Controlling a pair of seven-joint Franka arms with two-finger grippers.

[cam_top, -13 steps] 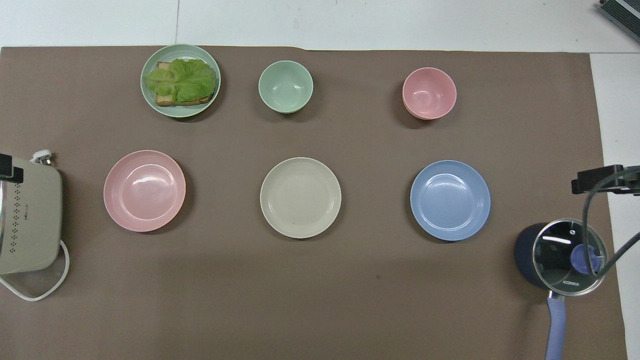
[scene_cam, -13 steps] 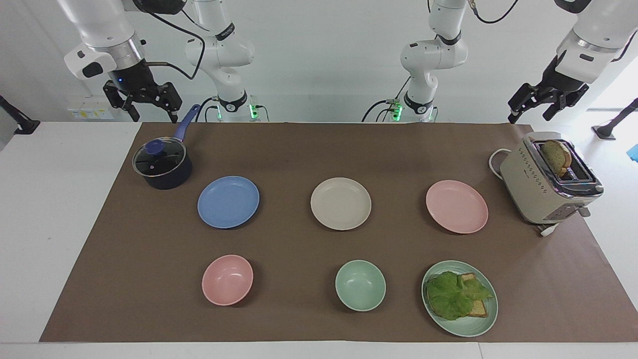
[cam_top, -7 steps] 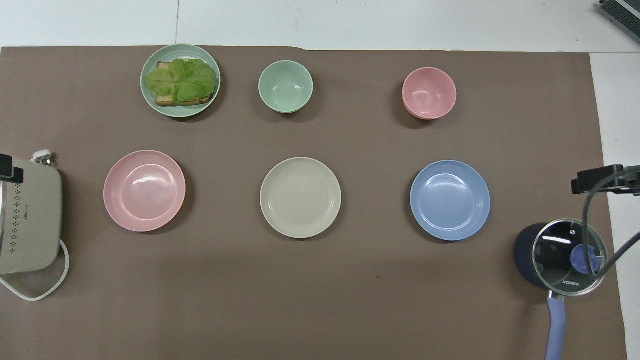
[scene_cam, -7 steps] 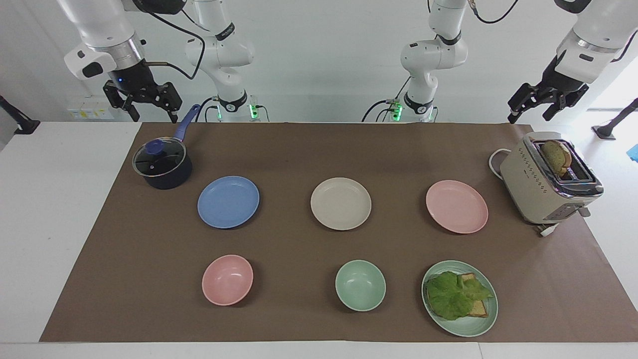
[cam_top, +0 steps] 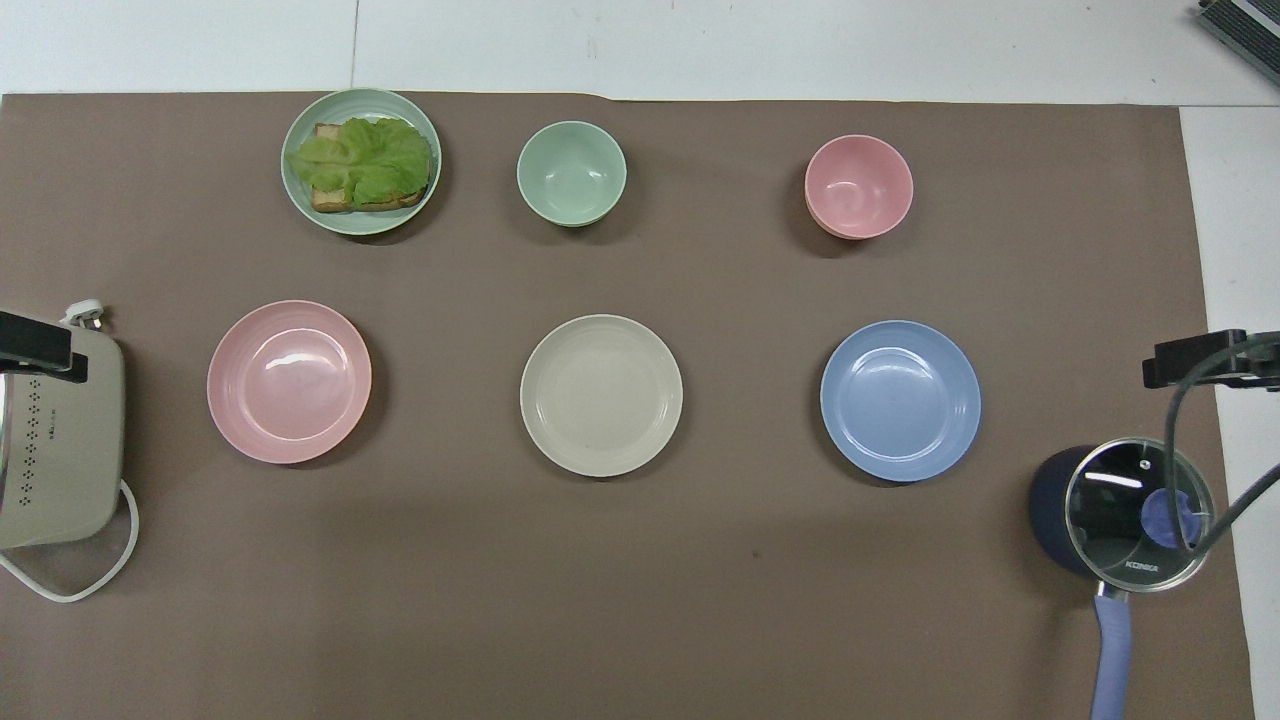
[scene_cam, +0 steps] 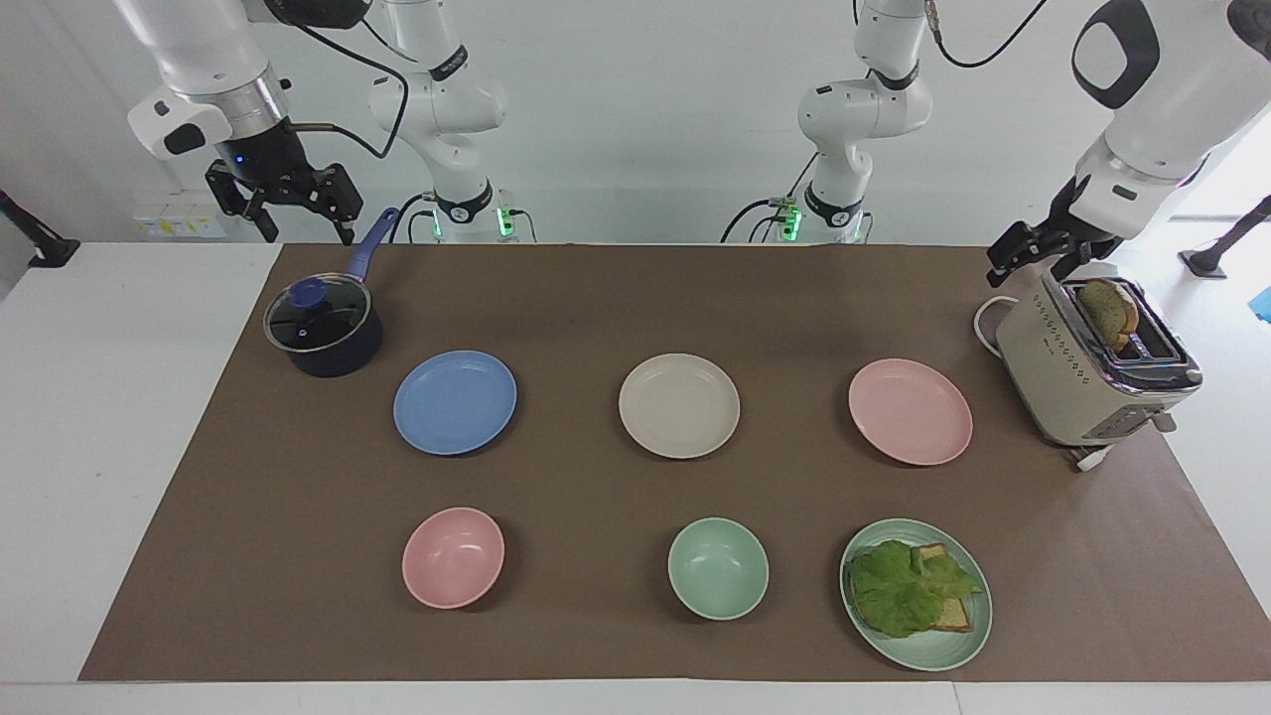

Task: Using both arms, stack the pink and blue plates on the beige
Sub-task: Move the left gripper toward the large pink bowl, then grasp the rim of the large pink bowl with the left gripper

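While all 4 plates lie apart, left tool (scene_cam: pixel 1033 260) over toaster (scene_cam: pixel 1077 382) and right tool (scene_cam: pixel 288 204) hang open.

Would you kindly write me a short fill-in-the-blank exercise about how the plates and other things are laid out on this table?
1. The beige plate lies between the blue plate and the ____ plate.
2. The toast and lettuce sit on the ____ plate.
3. A slice of bread stands in the ____.
4. The saucepan stands at the ____ arm's end of the table.

Missing words: pink; green; toaster; right
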